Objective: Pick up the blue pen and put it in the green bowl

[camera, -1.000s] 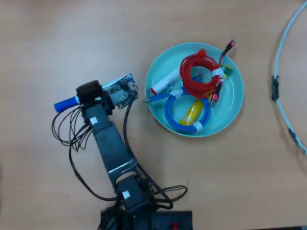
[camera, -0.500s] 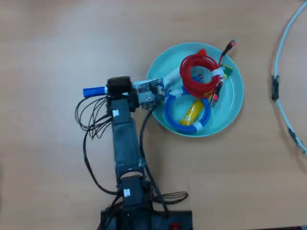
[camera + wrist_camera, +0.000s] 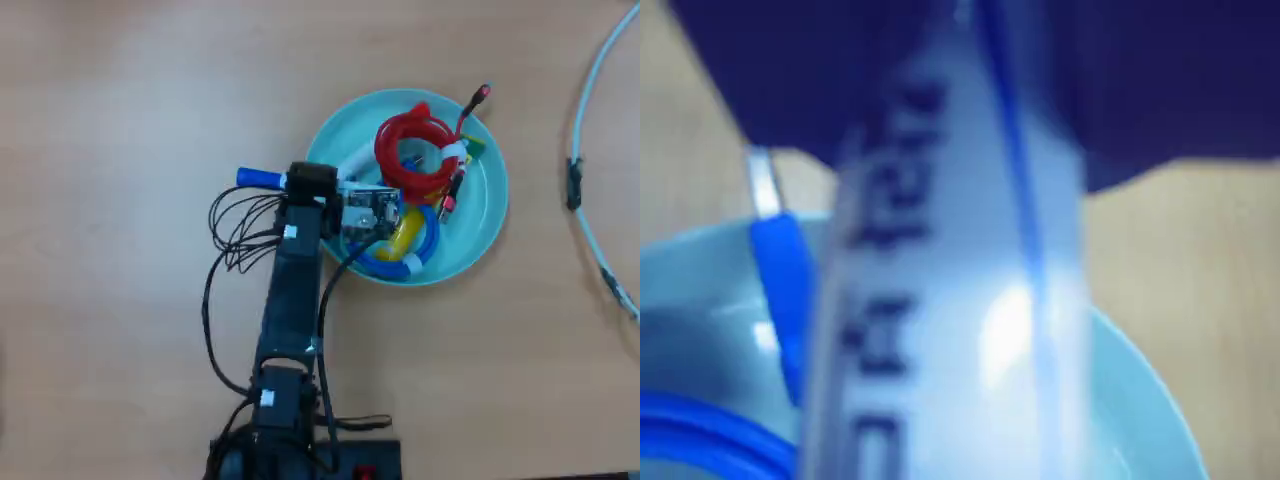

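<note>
In the overhead view my gripper [image 3: 322,183] sits at the left rim of the green bowl [image 3: 488,215] and is shut on the blue pen. The pen's blue cap [image 3: 258,178] sticks out to the left over the table. Its white barrel [image 3: 357,160] reaches right, over the bowl's rim. In the wrist view the pen's white barrel with blue print [image 3: 950,300] fills the middle, blurred and very close. The bowl [image 3: 1140,400] lies under it. The jaws show only as dark shapes at the top.
The bowl holds a red coiled cable [image 3: 415,140], a blue cable [image 3: 405,264] and a yellow item [image 3: 405,230]. A blue plug with a metal tip leans over its rim. A white cable [image 3: 590,200] runs down the table's right side. Black arm wires [image 3: 232,235] loop left of the arm.
</note>
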